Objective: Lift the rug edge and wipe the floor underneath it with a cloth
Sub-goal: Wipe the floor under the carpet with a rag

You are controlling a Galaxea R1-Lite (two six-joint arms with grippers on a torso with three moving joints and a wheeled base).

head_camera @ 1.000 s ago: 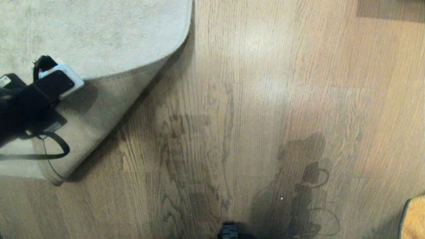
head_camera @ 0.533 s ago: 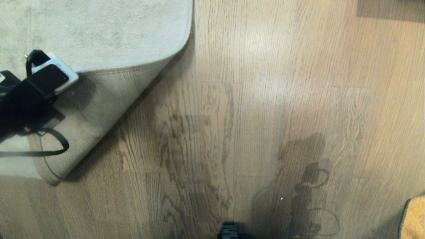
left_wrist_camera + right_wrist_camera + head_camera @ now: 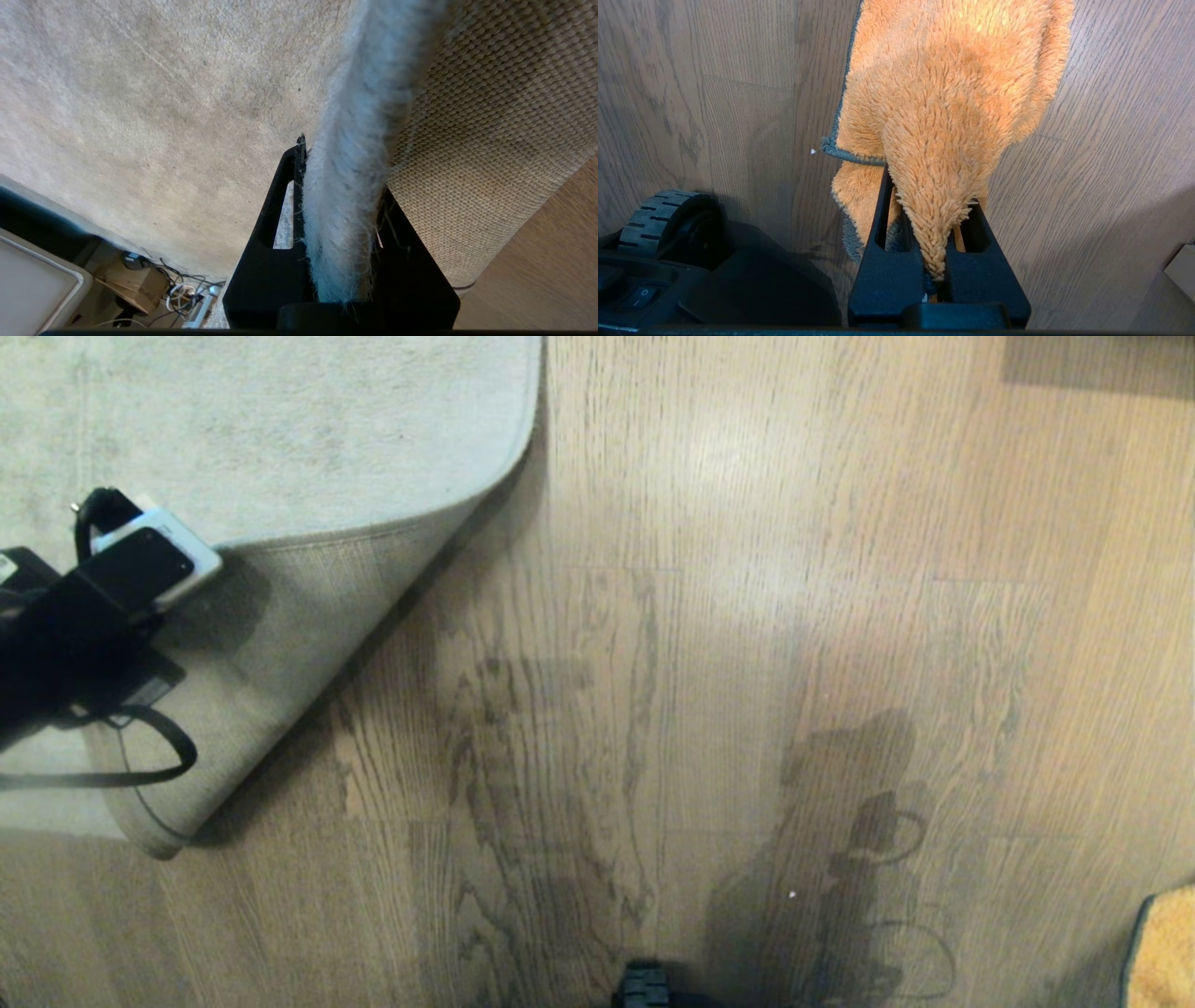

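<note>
Left gripper [image 3: 343,242] clamps the rug edge [image 3: 359,154], folded back; right gripper [image 3: 941,219] pinches the cloth [image 3: 952,102]; exposed floor [image 3: 392,728] lies leftward of the cloth, nearer the left arm.

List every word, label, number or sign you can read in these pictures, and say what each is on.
No text can be read.
White sticker on the left arm, at the head view's edge: too blurred to read.
Switch on the robot's base: a mark, too small to make out.
Rug edge, cloth, floor: no print.

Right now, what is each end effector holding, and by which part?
Left end effector clamps the rug edge, folded back with its woven backing showing. Right end effector pinches a bunched fold of the orange cloth.
</note>
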